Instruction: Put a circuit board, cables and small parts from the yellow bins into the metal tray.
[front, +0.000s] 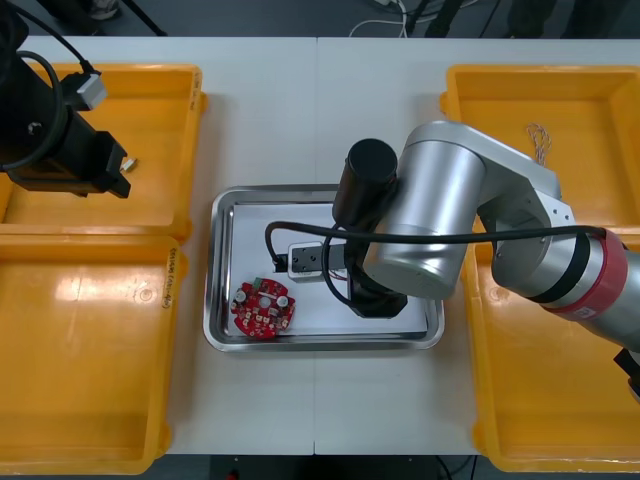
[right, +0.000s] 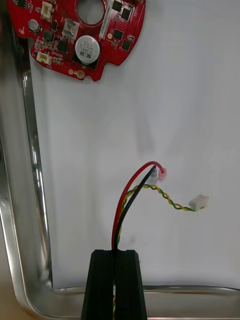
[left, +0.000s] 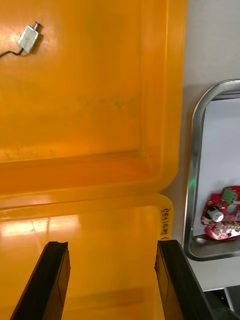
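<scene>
cable (right: 125, 195) of red, black and twisted yellow-green wire, pinched between the fingers of the right gripper (right: 114, 252) over the white floor of the shiny metal tray (right: 15, 235), near a corner and well apart from the round red circuit board (right: 85, 35) inside. best eased down, fingers opened fully, then lifted straight to avoid snagging a wire. left gripper (left: 112, 250) spread wide above the yellow plastic bins (left: 100, 100), small metal part (left: 28, 38) in the farther one.

This is looking like a robotics lab or an electronics workshop. A light table (front: 300, 90) is carrying 4 yellow bins (front: 90, 350), 2 at each side, and a shiny metal tray (front: 215, 300) between them. A round red circuit board (front: 263, 308) is lying in the tray, and loose cords (front: 400, 12) are trailing over the dark floor (front: 250, 15) beyond the table.
</scene>
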